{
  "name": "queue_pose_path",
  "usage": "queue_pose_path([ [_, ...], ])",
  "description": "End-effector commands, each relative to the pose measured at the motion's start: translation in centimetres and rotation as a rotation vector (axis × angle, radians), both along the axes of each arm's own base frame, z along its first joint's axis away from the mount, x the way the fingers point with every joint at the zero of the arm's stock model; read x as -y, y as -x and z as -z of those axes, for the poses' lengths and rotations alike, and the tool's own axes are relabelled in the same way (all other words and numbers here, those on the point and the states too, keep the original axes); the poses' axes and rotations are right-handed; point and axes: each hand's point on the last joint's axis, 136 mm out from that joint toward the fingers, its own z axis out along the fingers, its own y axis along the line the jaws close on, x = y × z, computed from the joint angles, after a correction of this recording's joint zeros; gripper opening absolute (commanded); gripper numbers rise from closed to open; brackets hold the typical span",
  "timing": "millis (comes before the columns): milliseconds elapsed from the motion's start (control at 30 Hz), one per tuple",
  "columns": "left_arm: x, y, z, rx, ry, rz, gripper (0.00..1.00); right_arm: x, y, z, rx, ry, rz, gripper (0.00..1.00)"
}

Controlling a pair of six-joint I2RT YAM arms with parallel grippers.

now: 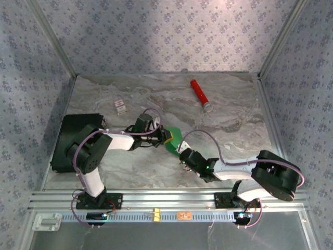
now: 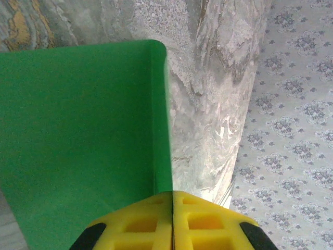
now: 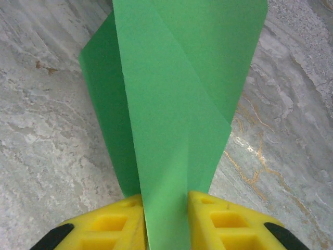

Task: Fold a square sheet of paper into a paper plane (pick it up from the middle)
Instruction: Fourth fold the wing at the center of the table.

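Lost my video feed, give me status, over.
Left gripper shut on green paper. Right gripper part open around it. Paper creased, no plane yet. Red tube well clear.

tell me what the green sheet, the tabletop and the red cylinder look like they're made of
green sheet: thin matte paper, judging by its sharp straight creases and softly curled corner.
tabletop: looks like grey-veined marble with a slight sheen; it could equally be a printed laminate or film.
red cylinder: probably smooth plastic with a pale end cap; too small to be sure.
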Motion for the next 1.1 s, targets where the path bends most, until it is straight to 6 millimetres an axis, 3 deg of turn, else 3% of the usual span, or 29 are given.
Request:
queue_pose_path([
  [0,0.63,-0.03,-1.31,0.022,0.022,0.022,0.08,-0.09,-0.17,-0.62,0.025,-0.015,-0.003,0.24],
  [1067,0.60,0.08,-1.33,0.018,0.024,0.023,0.08,-0.21,-0.79,-0.61,0.031,-0.028,0.026,0.23],
])
